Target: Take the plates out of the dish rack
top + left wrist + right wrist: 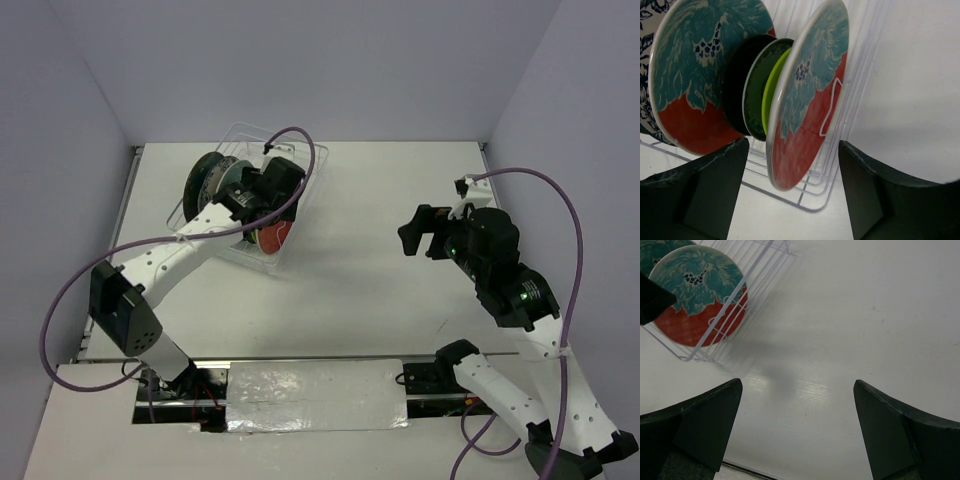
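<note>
Top view: my left gripper [258, 215] reaches into wire rack [262, 262] near table's [380, 190] far left corner. Round plates stand on edge there. Right gripper [425, 230] well apart, right side.

Left wrist: jaws wide, either side of glossy red-teal plate [810, 100], gripping nothing. Behind it: lime plate [771, 85], dark plate [737, 85], second red-teal plate [705, 75].

Right wrist: jaws wide, empty, over matte white table. Thin-wire rack corner upper left.

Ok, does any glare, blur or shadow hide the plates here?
Top external: even light, glare only on the shiny strip at the bottom. Left wrist: nearest red-teal plate sharp, the left gripper's fingers dark. Right wrist: soft shadow on the table beside the dish rack.
</note>
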Controlling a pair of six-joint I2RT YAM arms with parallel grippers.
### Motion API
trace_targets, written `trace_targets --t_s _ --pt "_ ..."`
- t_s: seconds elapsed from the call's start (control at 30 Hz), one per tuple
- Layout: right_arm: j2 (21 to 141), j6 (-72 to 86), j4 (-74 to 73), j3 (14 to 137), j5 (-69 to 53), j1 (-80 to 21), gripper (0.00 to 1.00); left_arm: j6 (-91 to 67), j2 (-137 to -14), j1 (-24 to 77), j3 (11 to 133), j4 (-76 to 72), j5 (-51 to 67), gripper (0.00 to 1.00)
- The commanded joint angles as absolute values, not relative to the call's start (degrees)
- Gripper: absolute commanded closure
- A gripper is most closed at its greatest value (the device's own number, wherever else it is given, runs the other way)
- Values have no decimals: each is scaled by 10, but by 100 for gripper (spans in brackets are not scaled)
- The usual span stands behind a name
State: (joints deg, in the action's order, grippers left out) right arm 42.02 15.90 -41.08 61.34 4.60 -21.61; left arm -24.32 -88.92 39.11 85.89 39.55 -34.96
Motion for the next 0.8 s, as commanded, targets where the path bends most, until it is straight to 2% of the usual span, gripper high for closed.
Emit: trace_targets --t_s 0.0,0.13,0.23,0.27,0.3,0.47,0.53,0.67,0.7,0.77 --pt "415 148 -378 605 19 -223 0 -248 -914 388 899 374 -418 17" --pt "410 144 -369 587 11 -225 0 -238 -931 388 898 346 -429 23" --pt "407 143 -358 574 5 -228 0 -229 -950 386 910 355 -434 36" --pt "407 143 -352 571 4 -228 0 -228 -959 385 911 356 -433 48" --pt "408 144 -351 566 3 -227 0 -227 -961 383 910 355 -432 51" --pt "412 146 -344 564 3 -231 0 -224 -967 371 894 341 -410 54" --pt "411 146 -344 564 3 -234 0 -225 -970 367 893 344 -405 59" --pt "410 149 -338 564 3 -234 0 -230 -969 364 895 355 -411 92" --pt "410 149 -337 564 3 -236 0 -231 -967 364 896 356 -412 97" --pt "410 149 -336 563 3 -236 0 -229 -955 365 895 352 -414 100"
